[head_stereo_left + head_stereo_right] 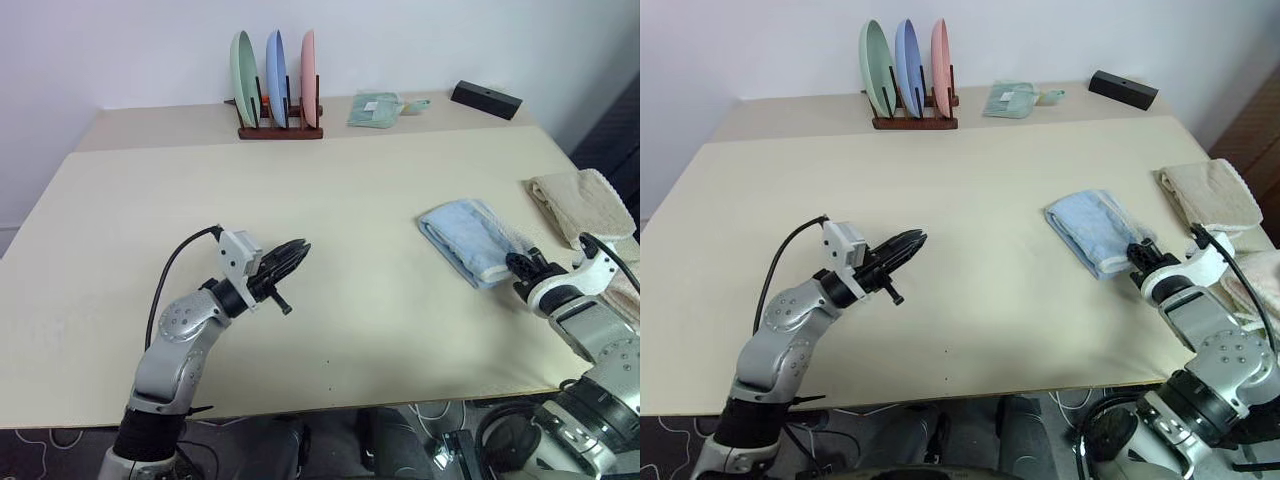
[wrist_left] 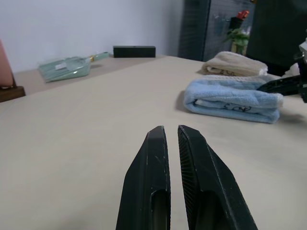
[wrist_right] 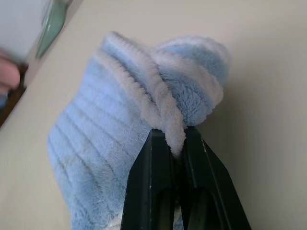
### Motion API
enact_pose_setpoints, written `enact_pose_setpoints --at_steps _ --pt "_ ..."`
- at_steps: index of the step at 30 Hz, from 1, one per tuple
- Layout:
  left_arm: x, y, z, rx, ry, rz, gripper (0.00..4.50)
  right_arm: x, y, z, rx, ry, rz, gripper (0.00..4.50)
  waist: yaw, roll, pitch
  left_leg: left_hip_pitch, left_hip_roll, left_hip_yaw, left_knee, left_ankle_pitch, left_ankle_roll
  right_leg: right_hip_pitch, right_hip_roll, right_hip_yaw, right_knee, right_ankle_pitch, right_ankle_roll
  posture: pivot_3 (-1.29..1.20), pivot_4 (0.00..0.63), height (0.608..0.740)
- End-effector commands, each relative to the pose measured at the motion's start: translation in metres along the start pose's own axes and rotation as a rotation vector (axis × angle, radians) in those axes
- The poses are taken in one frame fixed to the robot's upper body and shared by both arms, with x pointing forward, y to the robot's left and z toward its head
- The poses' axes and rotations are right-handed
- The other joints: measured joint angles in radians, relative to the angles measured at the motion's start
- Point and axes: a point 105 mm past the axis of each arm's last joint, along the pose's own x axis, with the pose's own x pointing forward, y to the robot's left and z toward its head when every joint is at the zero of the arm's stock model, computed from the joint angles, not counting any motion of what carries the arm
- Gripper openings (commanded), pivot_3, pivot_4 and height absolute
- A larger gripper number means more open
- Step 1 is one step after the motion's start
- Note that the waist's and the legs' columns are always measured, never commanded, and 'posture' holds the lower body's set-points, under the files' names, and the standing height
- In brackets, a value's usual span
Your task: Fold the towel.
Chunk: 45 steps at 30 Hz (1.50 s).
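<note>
Pinching fluffy ribbed towel point(image 3: 120, 143) hem: right gripper point(image 3: 176, 139).

The towel point(image 1: 467, 238) lies folded on the table point(image 1: 350, 200), the right gripper point(image 1: 521, 268) at its near corner — fingers together. The left gripper point(image 1: 290, 254) hovers apart, pinched shut — a plate rack point(image 1: 278, 100) behind.

I see a broad beige surface point(image 1: 330, 230) against a plain white wall point(image 1: 120, 50), evenly lit; dark cabinets point(image 2: 216, 28) stand off to the right.
</note>
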Motion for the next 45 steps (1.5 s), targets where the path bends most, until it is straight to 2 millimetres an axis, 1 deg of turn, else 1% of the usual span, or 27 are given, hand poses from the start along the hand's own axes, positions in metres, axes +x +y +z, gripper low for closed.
enact_pose_setpoints --at_steps 1,3,7,10,13,14,16,20,23,25,27,28,30,32,34,35,36,38,39,41,43,45 --pt "0.004 -0.003 0.008 0.028 -0.035 -0.025 0.4 -0.012 0.002 0.029 0.066 -0.155 -0.006 0.04 0.0 0.0 0.0 0.0 0.0 0.0 0.0 0.0 -0.001 0.0 0.0 0.0 0.0 0.0 0.0 0.0 0.15 0.735" --pt "0.005 -0.003 0.007 0.03 -0.033 -0.034 0.4 -0.015 -0.004 0.034 0.085 -0.192 -0.047 0.04 -0.001 0.0 0.0 0.0 0.0 0.0 0.0 0.001 -0.001 0.0 0.0 0.0 0.0 0.0 0.0 0.0 0.15 0.735" --pt "0.006 -0.002 0.008 0.027 -0.034 -0.04 0.4 -0.021 -0.02 0.043 0.204 -0.262 -0.122 0.04 -0.001 0.0 0.0 0.0 0.0 0.0 0.0 0.0 -0.001 0.0 0.0 0.0 0.0 0.0 0.0 0.0 0.15 0.735" --pt "0.008 -0.002 0.01 0.027 -0.037 -0.043 0.4 -0.023 -0.02 0.041 0.247 -0.264 -0.122 0.04 -0.002 0.001 0.0 0.0 0.0 0.0 0.0 0.0 0.0 0.0 0.0 0.0 0.0 0.0 0.0 0.0 0.15 0.735" --pt "0.011 -0.003 0.014 0.028 -0.041 -0.05 0.4 -0.021 -0.016 0.029 0.178 -0.197 -0.14 0.04 -0.003 0.001 0.0 0.0 0.0 0.0 0.0 0.0 0.001 0.0 0.0 0.0 0.0 0.0 0.0 0.0 0.15 0.735" --pt "0.012 -0.004 0.015 0.03 -0.041 -0.053 0.4 -0.021 -0.011 0.03 0.175 -0.192 -0.108 0.33 -0.004 0.001 0.0 0.0 0.0 0.0 0.0 -0.001 0.001 0.0 0.0 0.0 0.0 0.0 0.0 0.0 0.15 0.735" --pt "0.013 -0.005 0.018 0.029 -0.038 -0.056 0.4 -0.023 -0.002 0.039 0.067 -0.21 -0.083 0.96 -0.004 0.002 0.0 0.0 0.0 0.001 0.0 -0.001 0.001 0.0 0.0 0.001 0.0 0.0 0.0 0.0 0.15 0.735" --pt "0.009 -0.001 0.014 0.038 -0.004 -0.044 0.4 -0.027 0.006 0.057 -0.17 -0.243 -0.111 2.92 -0.006 0.003 0.0 0.001 0.0 0.002 0.0 -0.001 0.002 0.0 0.0 0.001 0.0 0.0 0.0 0.0 0.15 0.735" --pt "0.004 0.01 0.013 0.044 0.02 -0.004 0.4 -0.031 0.012 0.068 -0.363 -0.251 -0.107 2.92 -0.004 0.003 0.0 0.001 0.0 0.002 0.0 -0.001 0.002 0.0 0.001 0.001 0.0 0.0 0.0 0.0 0.15 0.735" --pt "-0.001 0.021 0.012 0.044 0.039 0.037 0.4 -0.035 0.022 0.073 -0.499 -0.249 -0.07 2.92 -0.003 0.002 0.0 0.001 0.0 0.002 0.0 -0.001 0.001 0.001 0.001 0.001 0.0 0.0 0.0 0.0 0.15 0.735" --pt "-0.007 0.03 0.01 0.049 0.053 0.067 0.4 -0.037 0.026 0.071 -0.594 -0.208 -0.044 2.92 -0.002 0.002 0.0 0.001 0.0 0.002 0.0 -0.001 0.001 0.001 0.001 0.001 0.0 0.0 0.0 0.0 0.15 0.735" --pt "-0.009 0.033 0.009 0.056 0.06 0.079 0.4 -0.037 0.024 0.07 -0.64 -0.183 -0.054 2.92 -0.002 0.002 0.0 0.001 0.0 0.002 0.0 -0.001 0.001 0.001 0.001 0.001 0.0 0.0 0.001 0.0 0.15 0.735" --pt "-0.015 0.041 0.008 0.079 0.074 0.106 0.4 -0.039 0.026 0.071 -0.766 -0.173 -0.05 2.92 0.0 0.002 0.0 0.001 0.001 0.002 0.0 -0.001 0.001 0.001 0.001 0.001 0.0 0.0 0.001 0.0 0.15 0.735" --pt "-0.02 0.051 0.008 0.098 0.08 0.147 0.4 -0.039 0.033 0.075 -0.898 -0.187 -0.027 2.92 0.001 0.002 0.001 0.001 0.0 0.002 0.0 0.0 0.001 0.001 0.001 0.001 0.0 0.0 0.001 0.0 0.15 0.735" --pt "-0.026 0.064 0.01 0.129 0.085 0.197 0.4 -0.037 0.052 0.065 -1.034 -0.171 0.086 2.92 0.0 0.001 0.001 0.001 0.0 0.002 0.001 0.0 0.0 0.001 0.0 0.0 0.0 0.0 0.001 0.0 0.15 0.735" --pt "-0.03 0.071 0.011 0.14 0.086 0.221 0.4 -0.037 0.067 0.053 -1.119 -0.152 0.186 2.92 -0.001 0.001 0.001 0.001 0.0 0.002 0.001 0.0 -0.001 0.001 0.001 0.0 0.0 0.0 0.001 0.0 0.15 0.735" --pt "-0.032 0.075 0.012 0.15 0.086 0.237 0.4 -0.038 0.076 0.043 -1.179 -0.133 0.27 2.92 -0.003 0.002 0.001 0.001 0.001 0.002 0.0 0.001 -0.001 0.001 0.001 0.0 0.0 0.0 0.001 0.0 0.15 0.735" --pt "-0.038 0.081 0.014 0.16 0.091 0.263 0.4 -0.04 0.095 0.023 -1.253 -0.102 0.44 2.92 -0.003 0.0 0.002 0.001 0.001 0.002 0.0 0.001 -0.002 0.001 0.001 0.0 0.0 -0.001 0.001 0.0 0.15 0.735" --pt "-0.043 0.085 0.013 0.165 0.099 0.274 0.4 -0.04 0.104 0.012 -1.262 -0.091 0.523 2.92 -0.002 0.0 0.002 0.001 0.001 0.002 0.0 0.001 -0.002 0.001 0.001 0.0 -0.001 -0.001 0.001 0.0 0.15 0.735" --pt "-0.051 0.087 0.01 0.177 0.126 0.286 0.4 -0.04 0.112 -0.003 -1.265 -0.059 0.639 2.92 -0.001 -0.001 0.002 0.001 0.001 0.002 0.0 0.001 -0.003 0.001 0.001 -0.001 -0.001 -0.001 0.001 0.0 0.15 0.735" --pt "-0.06 0.086 0.006 0.188 0.158 0.292 0.4 -0.037 0.116 -0.021 -1.286 -0.008 0.732 2.92 0.0 -0.001 0.002 0.001 0.001 0.002 0.0 0.001 -0.002 0.001 0.001 0.0 -0.002 0.0 0.002 0.0 0.15 0.735" --pt "-0.065 0.083 0.003 0.187 0.172 0.295 0.4 -0.034 0.117 -0.031 -1.284 0.021 0.783 2.92 0.001 -0.001 0.002 0.001 0.001 0.002 0.0 0.001 -0.002 0.001 0.001 0.0 -0.002 0.0 0.002 0.0 0.15 0.735"
